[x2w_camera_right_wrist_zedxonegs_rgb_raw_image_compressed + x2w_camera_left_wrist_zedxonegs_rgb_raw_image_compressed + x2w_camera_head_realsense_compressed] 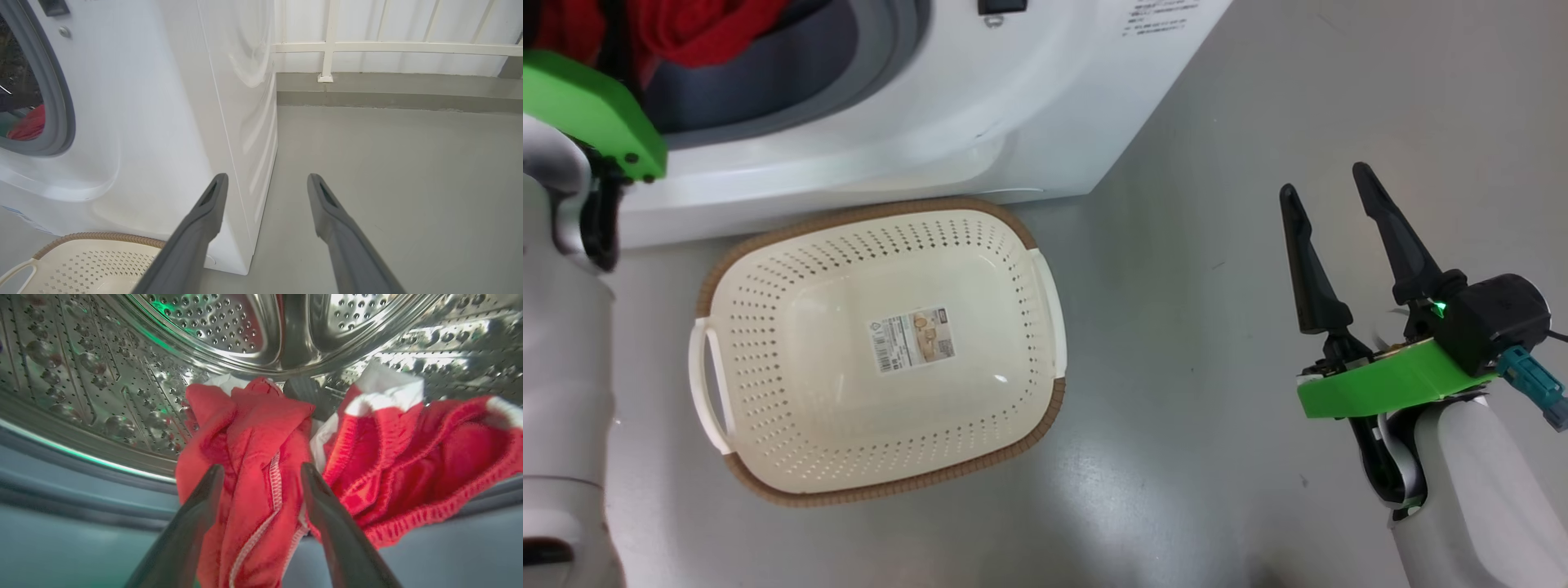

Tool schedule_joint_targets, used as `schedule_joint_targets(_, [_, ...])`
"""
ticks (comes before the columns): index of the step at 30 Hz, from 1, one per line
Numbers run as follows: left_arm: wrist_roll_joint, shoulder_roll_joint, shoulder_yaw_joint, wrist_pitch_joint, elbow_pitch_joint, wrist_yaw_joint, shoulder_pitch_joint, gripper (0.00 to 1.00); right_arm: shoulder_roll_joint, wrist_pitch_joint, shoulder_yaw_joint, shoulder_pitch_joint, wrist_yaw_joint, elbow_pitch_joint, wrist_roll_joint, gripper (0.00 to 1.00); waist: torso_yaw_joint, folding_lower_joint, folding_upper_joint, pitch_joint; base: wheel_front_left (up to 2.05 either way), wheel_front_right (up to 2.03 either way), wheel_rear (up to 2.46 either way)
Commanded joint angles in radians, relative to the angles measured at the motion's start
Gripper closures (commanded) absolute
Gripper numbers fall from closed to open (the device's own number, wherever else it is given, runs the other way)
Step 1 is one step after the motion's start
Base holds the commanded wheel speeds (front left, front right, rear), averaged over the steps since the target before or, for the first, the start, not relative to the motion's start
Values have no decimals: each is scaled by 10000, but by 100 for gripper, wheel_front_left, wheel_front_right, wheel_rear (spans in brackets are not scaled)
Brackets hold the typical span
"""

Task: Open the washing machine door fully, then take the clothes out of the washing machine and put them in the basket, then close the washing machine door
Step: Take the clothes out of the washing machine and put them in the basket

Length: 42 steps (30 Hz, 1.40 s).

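Left end effector [261, 467], fingers spread, straddles red clothes [384, 465] in the drum [212, 322]; right end effector [1323, 180] open, idle; basket [768, 269] empty, so unloading seems hardly begun.

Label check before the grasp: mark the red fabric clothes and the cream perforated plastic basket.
red fabric clothes [253, 428], left wrist view, on the front fold of the left garment.
cream perforated plastic basket [768, 327], head view, on its left inner wall.
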Motion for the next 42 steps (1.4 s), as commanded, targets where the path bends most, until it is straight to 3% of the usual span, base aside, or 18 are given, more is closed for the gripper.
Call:
schedule_joint_targets(1, [188,660,22,142,-90,128,-171,0,56,-65,274,-70,65,-200,74,0,-91,0,0,78,0,0,0])
schedule_joint_targets(14, [1437,1513,-1191,1254,682,739,-446,0,65,-65,526,-288,65,-195,612,0,-321,0,0,294,0,0,0])
schedule_joint_targets(15, [1442,1545,-1214,1318,720,742,-460,20,65,-65,534,-297,65,-200,644,0,-344,0,0,305,0,0,0])
schedule_joint_targets(16, [1469,1576,-1257,1362,745,755,-470,72,65,-65,545,-304,65,-204,668,0,-366,0,0,313,0,0,0])
schedule_joint_targets(17, [1482,1602,-1286,1357,743,770,-479,100,65,-65,557,-308,65,-207,685,0,-384,0,0,322,0,0,0])
schedule_joint_targets(27, [1475,1696,-1368,389,325,1217,-426,100,65,-65,529,-294,65,-111,806,0,-421,0,0,273,0,0,0])
schedule_joint_targets(42, [915,1468,-1221,-1486,-334,1275,323,100,66,-65,453,-135,65,92,868,0,-276,0,0,-464,0,0,0])
